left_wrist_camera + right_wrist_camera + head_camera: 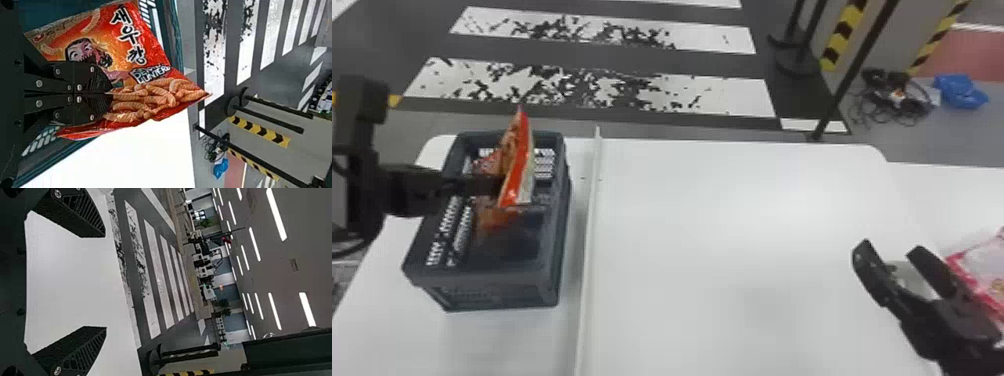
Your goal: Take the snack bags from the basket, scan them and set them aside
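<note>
**Left gripper point(484, 185) pinches a snack bag point(518, 160)!**

Here on the left, that red-orange bag is held over the grey basket point(559, 240). Next, a pale strip point(589, 225) runs along the white table point(732, 225). And far right, the right gripper point(891, 250) stands wide near a pink-edged packet point(987, 265).

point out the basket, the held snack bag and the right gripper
Basket point(497, 294), head view: outer wall nearest the robot.
Held snack bag point(158, 94), left wrist view: printed front.
Right gripper point(889, 246), head view: midway between its parted fingertips.
</note>
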You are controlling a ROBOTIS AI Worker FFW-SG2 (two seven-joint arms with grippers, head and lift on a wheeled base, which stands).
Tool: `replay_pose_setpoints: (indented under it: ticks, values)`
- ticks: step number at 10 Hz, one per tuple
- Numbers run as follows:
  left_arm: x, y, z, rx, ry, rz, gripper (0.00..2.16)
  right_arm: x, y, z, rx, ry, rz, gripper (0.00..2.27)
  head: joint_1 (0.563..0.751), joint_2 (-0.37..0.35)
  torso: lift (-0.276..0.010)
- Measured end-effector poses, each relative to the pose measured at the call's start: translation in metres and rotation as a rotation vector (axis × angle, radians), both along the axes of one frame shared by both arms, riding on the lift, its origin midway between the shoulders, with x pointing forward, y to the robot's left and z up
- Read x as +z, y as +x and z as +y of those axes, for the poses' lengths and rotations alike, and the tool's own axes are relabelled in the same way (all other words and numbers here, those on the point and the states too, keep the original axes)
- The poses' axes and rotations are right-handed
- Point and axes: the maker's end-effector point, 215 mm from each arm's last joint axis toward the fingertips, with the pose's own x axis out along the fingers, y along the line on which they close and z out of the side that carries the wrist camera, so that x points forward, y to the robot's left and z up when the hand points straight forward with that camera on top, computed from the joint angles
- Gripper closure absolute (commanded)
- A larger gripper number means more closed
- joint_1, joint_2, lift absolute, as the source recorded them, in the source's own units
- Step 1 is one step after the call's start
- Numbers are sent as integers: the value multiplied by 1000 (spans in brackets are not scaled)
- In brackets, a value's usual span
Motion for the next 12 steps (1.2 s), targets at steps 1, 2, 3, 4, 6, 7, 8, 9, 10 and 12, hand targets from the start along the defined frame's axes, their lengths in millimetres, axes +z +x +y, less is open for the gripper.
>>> replay_pose_setpoints:
  ticks: [1,2,3,4,6,7,8,9,10,12]
  values:
    - [7,-1,-7,-5,-14,-19,2061,0,0,-3,-11,-3,0,87,695,-120,-75]
    - [13,-4,-15,-12,-29,-28,2061,1,0,-8,-24,-9,0,87,695,-138,-75]
    - [17,-6,-20,-12,-36,-33,2061,2,-1,-10,-28,-12,-1,87,695,-145,-75]
    - [24,-8,-24,-13,-48,-44,2061,3,-1,-11,-29,-14,-1,87,695,-154,-75]
    - [37,-12,-29,2,-92,-67,2061,4,1,-10,-28,-12,-5,87,695,-163,-75]
    - [45,-12,-33,10,-125,-80,2061,4,1,-10,-29,-10,-7,87,695,-165,-75]
    - [49,-13,-35,17,-146,-83,2061,5,2,-9,-30,-10,-7,87,695,-168,-75]
    - [54,-12,-38,17,-169,-85,2061,5,2,-9,-30,-10,-7,87,695,-173,-75]
    - [59,-11,-43,15,-187,-88,2061,4,3,-9,-32,-10,-4,87,695,-178,-75]
    - [70,-6,-51,4,-216,-98,2061,3,3,-9,-38,-6,-2,87,695,-187,-75]
